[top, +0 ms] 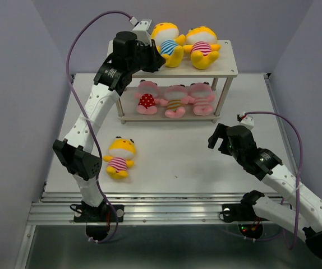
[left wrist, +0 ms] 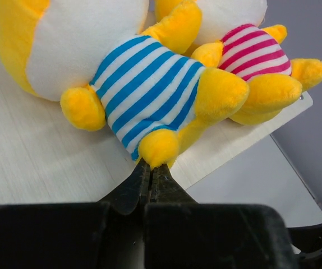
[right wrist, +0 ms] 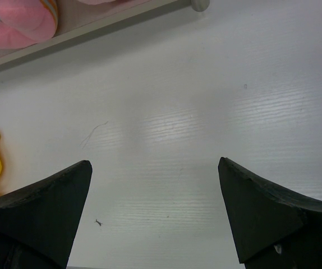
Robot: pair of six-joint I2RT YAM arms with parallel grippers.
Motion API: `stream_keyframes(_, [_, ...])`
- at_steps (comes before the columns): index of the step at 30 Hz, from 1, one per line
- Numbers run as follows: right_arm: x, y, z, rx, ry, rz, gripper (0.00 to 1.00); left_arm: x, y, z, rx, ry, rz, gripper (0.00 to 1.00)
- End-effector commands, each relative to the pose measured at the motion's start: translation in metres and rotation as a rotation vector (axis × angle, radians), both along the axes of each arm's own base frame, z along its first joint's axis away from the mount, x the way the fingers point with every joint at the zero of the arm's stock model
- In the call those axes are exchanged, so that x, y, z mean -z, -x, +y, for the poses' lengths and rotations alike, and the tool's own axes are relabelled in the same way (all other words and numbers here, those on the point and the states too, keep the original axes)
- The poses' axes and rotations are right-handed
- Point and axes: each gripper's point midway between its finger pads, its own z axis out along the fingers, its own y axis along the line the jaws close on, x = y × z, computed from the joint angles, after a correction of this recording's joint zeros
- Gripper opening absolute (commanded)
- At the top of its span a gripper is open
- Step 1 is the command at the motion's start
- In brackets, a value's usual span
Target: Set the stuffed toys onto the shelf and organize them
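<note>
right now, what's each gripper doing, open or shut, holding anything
Left gripper: shut, tips against a foot of the blue-striped toy; whether it pinches any plush cannot be told.
Right gripper: open, holding nothing.

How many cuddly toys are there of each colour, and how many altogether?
Yellow toys: 3 (blue-striped yellow toy and pink-striped yellow toy on the shelf, third yellow toy on the table)
Pink toys: 3 (red-dotted toy, brown-striped toy, pink-striped pink toy)
Total: 6

Bright, even overhead light, soft shadows, mild sheen on table (right wrist: 172, 120), sharp focus
</note>
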Motion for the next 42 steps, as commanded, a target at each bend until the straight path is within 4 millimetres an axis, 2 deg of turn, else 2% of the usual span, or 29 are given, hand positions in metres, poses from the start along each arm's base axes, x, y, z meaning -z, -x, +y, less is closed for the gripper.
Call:
stream_keyframes(1, [-0.012, -0.007, 0.003, 0.011, -0.031, -0.046, 1.00, -0.043, 0.024, -0.002, 0.116, -0.034, -0.164, 0.00])
stream_keyframes(6, [-0.012, -0.007, 0.004, 0.007, -0.034, -0.046, 1.00, -0.049, 0.036, -0.001, 0.191, -0.075, -0.211, 0.00])
stream_keyframes(17, [-0.014, -0.006, 0.006, -0.001, -0.044, -0.048, 1.00, -0.048, 0.045, 0.015, 0.266, -0.165, -0.273, 0.00])
stream_keyframes(22, [-0.013, -0.006, 0.007, -0.002, -0.045, -0.048, 1.00, -0.049, 0.042, 0.025, 0.263, -0.197, -0.303, 0.00])
stream_keyframes(28, [-0.012, -0.007, 0.008, -0.006, -0.047, -0.046, 1.00, -0.042, 0.038, 0.024, 0.288, -0.224, -0.303, 0.00])
stream_keyframes(34, [-0.012, -0.007, 0.009, -0.010, -0.050, -0.045, 1.00, -0.044, 0.037, 0.025, 0.280, -0.219, -0.305, 0.00])
stream_keyframes(37, [-0.011, -0.007, 0.010, -0.013, -0.053, -0.043, 1.00, -0.050, 0.037, 0.026, 0.269, -0.213, -0.314, 0.13])
stream_keyframes(38, [-0.012, -0.007, 0.010, -0.011, -0.054, -0.045, 1.00, -0.051, 0.037, 0.026, 0.268, -0.212, -0.317, 0.19])
stream_keyframes(39, [-0.011, -0.007, 0.010, -0.012, -0.057, -0.043, 1.00, -0.054, 0.039, 0.027, 0.263, -0.205, -0.321, 0.30])
stream_keyframes(42, [-0.011, -0.006, 0.011, -0.014, -0.059, -0.041, 1.00, -0.062, 0.040, 0.029, 0.247, -0.194, -0.338, 0.42])
